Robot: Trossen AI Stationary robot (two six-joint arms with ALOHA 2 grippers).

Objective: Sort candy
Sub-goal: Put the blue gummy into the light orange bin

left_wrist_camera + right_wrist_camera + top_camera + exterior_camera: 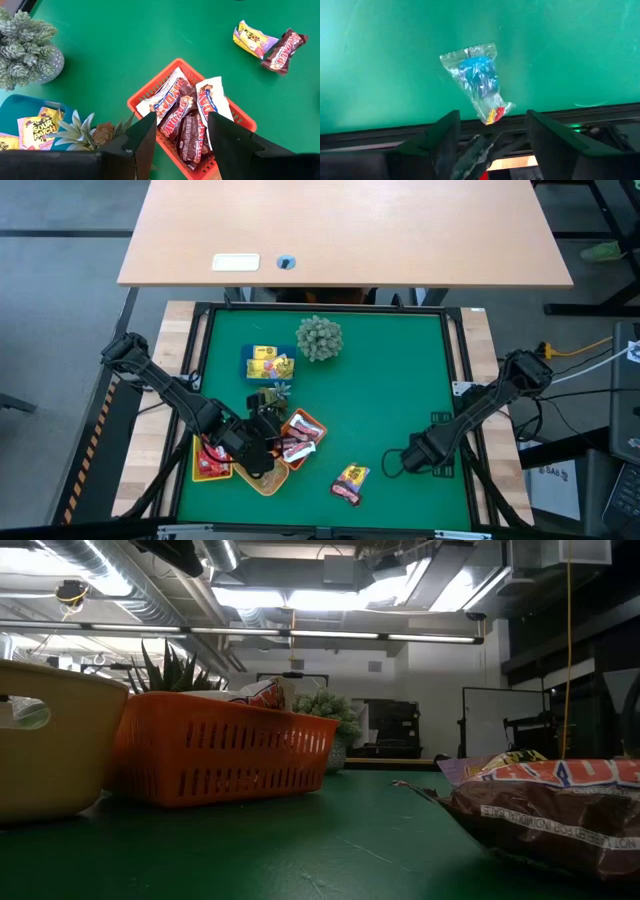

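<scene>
My left gripper (181, 142) (264, 448) is open and hovers over the orange tray (150, 95), which holds several brown and white bars (180, 115). A yellow packet (252, 39) and a brown bar (282, 49) lie loose on the green mat, seen in the high view as the candy pair (350, 483). My right gripper (490, 132) (444, 446) is open low over the mat. A clear wrapper with a blue sweet (477, 80) lies flat on the mat ahead of its fingers. Yellow packets (268, 364) fill a blue tray.
The spiky pale green plant ball (319, 338) stands on the far half of the mat. A small succulent (85, 132) sits between the blue tray and the orange tray. A yellow tray (212, 462) with red packets lies left of the orange one. Bare mat spans the middle and right.
</scene>
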